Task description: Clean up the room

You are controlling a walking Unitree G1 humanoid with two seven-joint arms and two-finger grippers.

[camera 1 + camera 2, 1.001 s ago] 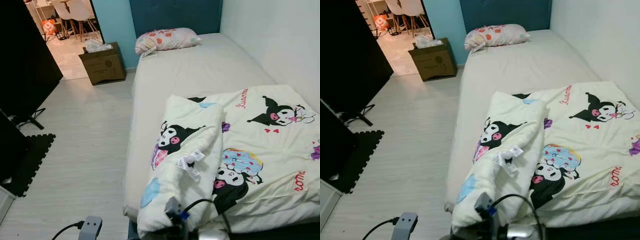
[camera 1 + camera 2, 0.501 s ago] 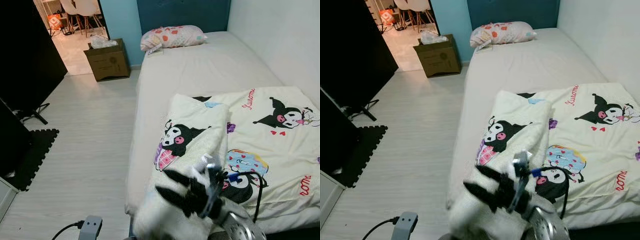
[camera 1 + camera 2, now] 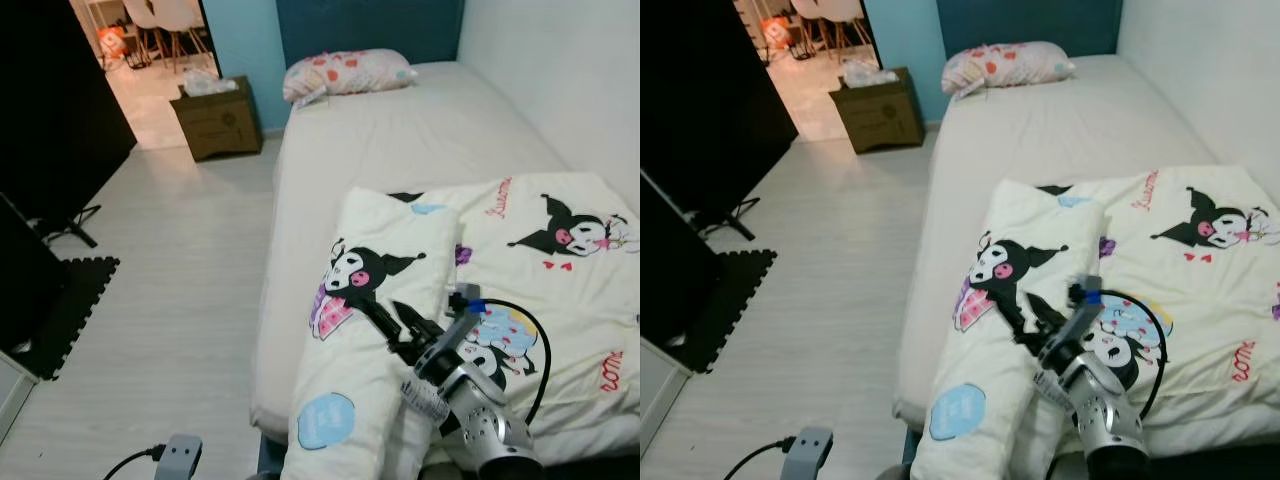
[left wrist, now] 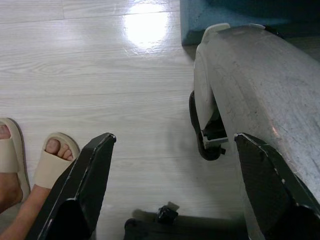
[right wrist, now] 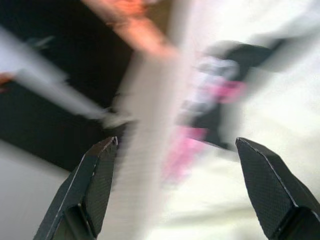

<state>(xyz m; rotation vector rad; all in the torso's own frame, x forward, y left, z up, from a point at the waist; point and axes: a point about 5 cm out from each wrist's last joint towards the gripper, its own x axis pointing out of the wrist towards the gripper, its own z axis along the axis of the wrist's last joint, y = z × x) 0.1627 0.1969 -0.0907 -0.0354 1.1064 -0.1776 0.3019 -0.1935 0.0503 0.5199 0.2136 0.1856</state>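
A cream blanket (image 3: 530, 250) with black cartoon prints lies over the near half of the bed (image 3: 400, 140). Its left part is folded into a thick strip (image 3: 385, 240) that hangs over the bed's near corner. My right gripper (image 3: 393, 315) hovers just above this strip, pointing toward the head of the bed. In the blurred right wrist view its fingers (image 5: 95, 190) stand open with nothing between them. My left gripper (image 4: 175, 185) hangs low over the wooden floor, open and empty.
A patterned pillow (image 3: 345, 72) lies at the head of the bed. A cardboard box (image 3: 215, 118) stands by the doorway, with a dark cabinet (image 3: 50, 110) and a black foam mat (image 3: 60, 310) on the left. A person's slippered foot (image 4: 50, 160) stands near my left gripper.
My right arm has come up from the bottom edge and reached forward over the folded strip. The strip's near end has shifted and now lies smoother over the bed's corner.
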